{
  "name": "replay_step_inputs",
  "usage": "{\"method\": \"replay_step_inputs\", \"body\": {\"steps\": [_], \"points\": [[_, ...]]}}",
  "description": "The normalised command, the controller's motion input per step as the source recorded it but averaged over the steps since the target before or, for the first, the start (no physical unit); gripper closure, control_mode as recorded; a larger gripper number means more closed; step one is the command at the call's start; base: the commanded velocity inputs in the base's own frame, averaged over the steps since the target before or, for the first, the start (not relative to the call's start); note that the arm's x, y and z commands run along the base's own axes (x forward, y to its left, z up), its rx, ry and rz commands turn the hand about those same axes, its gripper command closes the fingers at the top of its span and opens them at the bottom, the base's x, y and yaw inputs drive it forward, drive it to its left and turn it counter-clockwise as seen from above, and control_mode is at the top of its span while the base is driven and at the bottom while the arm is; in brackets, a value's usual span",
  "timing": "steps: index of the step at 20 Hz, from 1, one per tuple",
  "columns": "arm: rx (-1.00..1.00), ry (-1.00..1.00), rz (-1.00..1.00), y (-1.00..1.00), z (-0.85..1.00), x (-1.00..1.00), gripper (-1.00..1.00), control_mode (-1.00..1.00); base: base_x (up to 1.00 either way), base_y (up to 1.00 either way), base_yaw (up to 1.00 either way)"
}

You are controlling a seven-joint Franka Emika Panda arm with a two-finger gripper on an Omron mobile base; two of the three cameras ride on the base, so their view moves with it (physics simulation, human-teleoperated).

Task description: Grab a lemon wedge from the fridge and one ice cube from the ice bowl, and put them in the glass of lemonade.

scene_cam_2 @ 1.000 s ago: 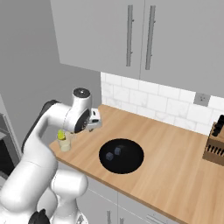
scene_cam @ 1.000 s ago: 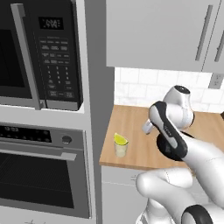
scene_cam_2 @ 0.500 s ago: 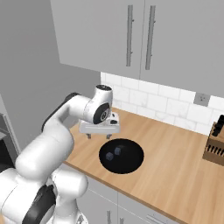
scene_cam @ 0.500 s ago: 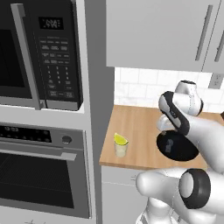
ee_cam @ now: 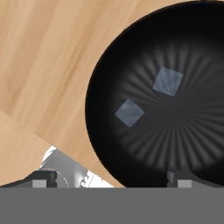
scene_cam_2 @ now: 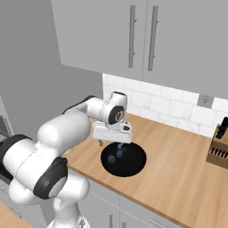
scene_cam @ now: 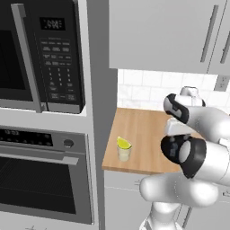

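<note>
Lemon wedge [scene_cam: 123,143]: sits on the rim of the glass of lemonade [scene_cam: 124,152], near the counter's left edge; that part looks done.
Ice bowl [scene_cam_2: 124,159]: black, two cubes [ee_cam: 129,112] inside.
Gripper [scene_cam_2: 111,143]: jaws spread wide, nothing held, poised over the bowl, probably to pick a cube.

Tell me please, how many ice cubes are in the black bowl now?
2. One ice cube lies near the middle of the black bowl; the other ice cube lies beside it, apart, closer to the rim. None seems hidden.
</note>
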Motion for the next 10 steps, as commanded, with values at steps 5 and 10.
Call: {"method": "replay_step_inputs", "body": {"steps": [5,10], "points": [[0.0,-0.12,-0.07,0.13,-0.42,0.06,-1.0,-1.0,0.0,0.0,0.0],[0.0,-0.09,-0.05,-0.07,-0.1,0.0,-1.0,-1.0,0.0,0.0,0.0]]}}
